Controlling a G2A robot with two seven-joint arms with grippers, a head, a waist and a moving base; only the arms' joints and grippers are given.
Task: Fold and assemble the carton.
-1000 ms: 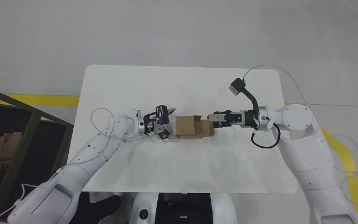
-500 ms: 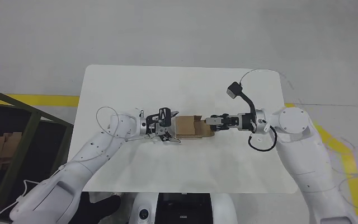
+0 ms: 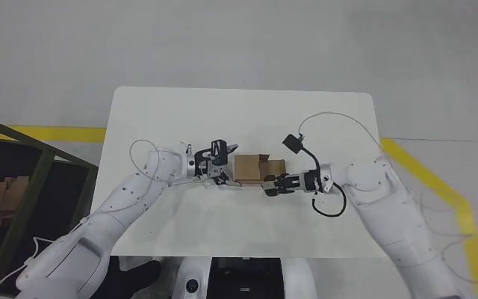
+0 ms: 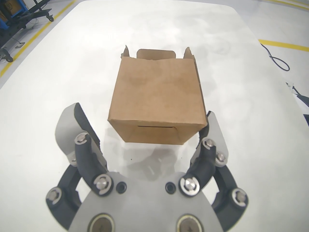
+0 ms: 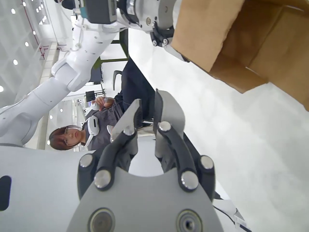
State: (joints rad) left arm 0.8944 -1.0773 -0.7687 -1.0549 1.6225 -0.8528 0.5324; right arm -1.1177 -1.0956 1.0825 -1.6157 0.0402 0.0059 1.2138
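**Top view: carton on its side between two tools, open end not yet folded**

The carton (image 3: 258, 170) lies on its side near the middle of the bench (image 3: 149, 119). Its closed end faces the left tool (image 3: 224, 170) and its open end faces the other way.

Left wrist view: the left tool (image 4: 143, 121) has its fingers spread wide, straddling the closed end of the carton (image 4: 157, 95). One finger (image 4: 213, 126) is at the carton's corner, touching or nearly so. The other finger stands apart from the side wall. A slot is cut in the closed end, and flap tips stick up at the far end.
- Judgement: this tool is placed as a backstop. With the fingers apart round the closed end, the carton should not slide or twist when it is pushed from the other side.

Right wrist view: the right tool (image 5: 147, 102) has its fingers drawn almost together, with nothing between them. It looks into the mouth of the carton (image 5: 241, 37), where the loose flaps hang open. A gap shows between the fingertips and the nearest flap.

In the top view the right tool (image 3: 269, 184) sits just beside the carton's near edge, toward the open end.
- Judgement: fingers held together make a blunt pusher, suited to tucking a flap inward.
- Stage: early. One end is formed, the mouth is unfolded.
- Risk: a push off the centre line could swing the carton out from between the left fingers.
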